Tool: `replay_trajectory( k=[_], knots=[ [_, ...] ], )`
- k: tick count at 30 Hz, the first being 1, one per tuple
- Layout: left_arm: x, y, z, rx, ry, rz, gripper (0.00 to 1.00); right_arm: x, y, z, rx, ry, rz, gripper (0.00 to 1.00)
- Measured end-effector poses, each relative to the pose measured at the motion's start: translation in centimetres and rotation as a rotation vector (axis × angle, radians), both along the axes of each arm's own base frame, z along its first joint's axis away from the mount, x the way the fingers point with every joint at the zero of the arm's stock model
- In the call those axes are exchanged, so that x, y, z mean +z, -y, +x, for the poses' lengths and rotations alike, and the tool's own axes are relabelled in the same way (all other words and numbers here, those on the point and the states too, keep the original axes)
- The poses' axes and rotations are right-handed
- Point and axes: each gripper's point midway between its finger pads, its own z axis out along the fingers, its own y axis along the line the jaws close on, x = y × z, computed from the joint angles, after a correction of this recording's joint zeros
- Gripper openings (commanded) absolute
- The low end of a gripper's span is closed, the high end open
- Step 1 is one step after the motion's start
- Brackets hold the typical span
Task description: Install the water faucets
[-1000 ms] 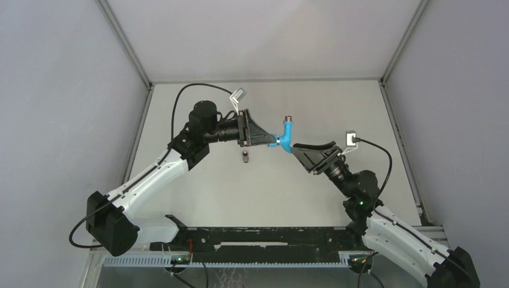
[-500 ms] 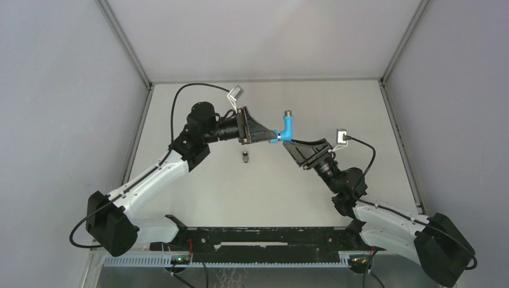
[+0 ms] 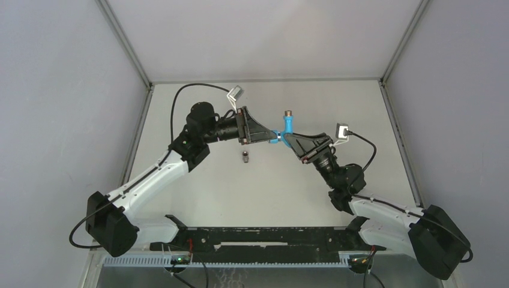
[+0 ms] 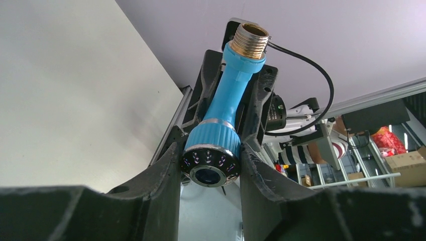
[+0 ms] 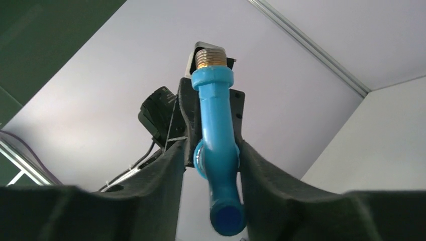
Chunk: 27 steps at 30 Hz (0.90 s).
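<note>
**Tap held aloft between both grippers**

Since a second ago the right arm has swung in, and its jaws have narrowed round the tap.

Top: tap (image 3: 287,126) is in the air over the table (image 3: 240,192), between left gripper (image 3: 275,139) and right gripper (image 3: 289,137). Fitting (image 3: 245,157) lies on the table, apart.

Left wrist: left gripper (image 4: 211,161) has narrow jaws clamped on the tap (image 4: 221,108) at its collar. The thread is free.

Right wrist: right gripper (image 5: 213,158) has narrow jaws at the bend of the tap (image 5: 217,125), but a gap still shows at the left pad.

Likely light, stiff and slick. Grip the collar or stem, never the thread.
</note>
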Motion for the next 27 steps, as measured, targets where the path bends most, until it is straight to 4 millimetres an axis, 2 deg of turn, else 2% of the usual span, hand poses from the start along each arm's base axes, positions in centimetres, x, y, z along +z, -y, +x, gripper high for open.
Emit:
replay_trajectory(
  k=[5, 7, 8, 9, 12, 13, 15, 19, 24, 27],
  knots=[
    [0.8, -0.1, -0.3, -0.004, 0.008, -0.021, 0.00, 0.5, -0.7, 0.4, 0.014, 0.007, 0.000, 0.21],
    [1.1, -0.2, -0.4, -0.003, 0.013, -0.026, 0.00, 0.7, -0.9, 0.5, 0.021, 0.012, 0.006, 0.00],
    [1.2, -0.3, -0.4, -0.001, 0.016, -0.028, 0.02, 0.9, -0.9, 0.6, 0.024, 0.014, 0.009, 0.00],
    [1.2, -0.3, -0.4, 0.002, 0.018, -0.029, 0.11, 1.0, -1.0, 0.6, 0.027, 0.017, 0.010, 0.00],
    [1.3, -0.4, -0.4, 0.006, 0.023, -0.027, 0.66, 1.2, -1.2, 0.6, 0.038, 0.025, 0.007, 0.00],
    [1.1, -0.5, -0.5, 0.006, 0.025, -0.018, 0.78, 1.1, -1.2, 0.5, 0.048, 0.026, -0.006, 0.00],
    [0.2, -0.7, -0.5, 0.005, 0.036, 0.030, 0.89, 0.8, -1.3, 0.5, 0.074, 0.026, -0.044, 0.00],
    [-1.7, -1.6, -1.1, -0.010, 0.041, 0.171, 0.91, 0.5, -1.0, -0.1, 0.142, 0.037, -0.203, 0.00],
    [-1.7, -2.2, -2.2, -0.080, 0.118, 0.230, 0.91, 0.8, -0.3, -2.2, 0.233, 0.092, -0.439, 0.00],
    [-2.2, -2.3, -3.2, -0.137, 0.132, 0.243, 0.90, 0.1, -0.4, -3.8, 0.317, 0.109, -0.548, 0.00]
  ],
)
